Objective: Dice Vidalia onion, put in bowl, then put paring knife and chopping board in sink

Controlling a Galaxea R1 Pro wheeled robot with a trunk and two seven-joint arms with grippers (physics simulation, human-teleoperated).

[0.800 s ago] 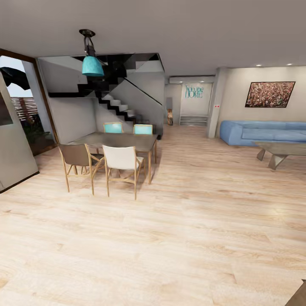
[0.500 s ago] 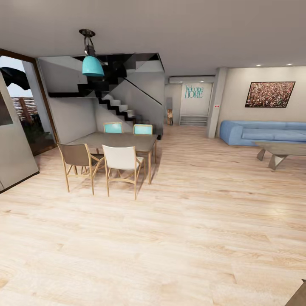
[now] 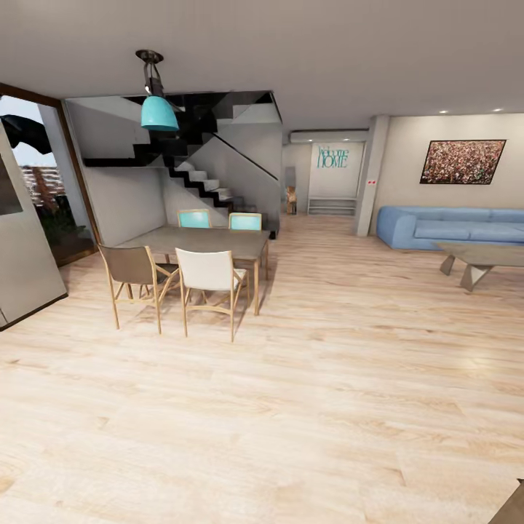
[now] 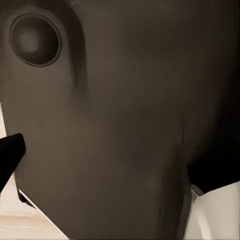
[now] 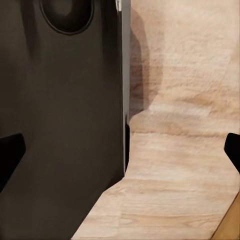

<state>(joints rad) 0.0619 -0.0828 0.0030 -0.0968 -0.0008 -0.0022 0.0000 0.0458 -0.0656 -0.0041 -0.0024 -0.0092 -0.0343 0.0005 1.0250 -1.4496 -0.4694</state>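
A dining table (image 3: 207, 240) with four chairs (image 3: 211, 280) stands on the wooden floor (image 3: 327, 393); a blue sofa (image 3: 451, 225) sits at right. Both wrist cameras face a dark panel, perhaps the robot's body (image 4: 125, 125). Jaws: cannot tell how open.

One dining surface (image 3: 207, 239) with four chairs: two turquoise (image 3: 193, 217), one brown (image 3: 131, 266), one white (image 3: 209, 271). One pendant lamp (image 3: 157, 109), one staircase (image 3: 195, 178), one blue sofa (image 3: 451, 225), one coffee table (image 3: 482, 255), one painting (image 3: 461, 161).
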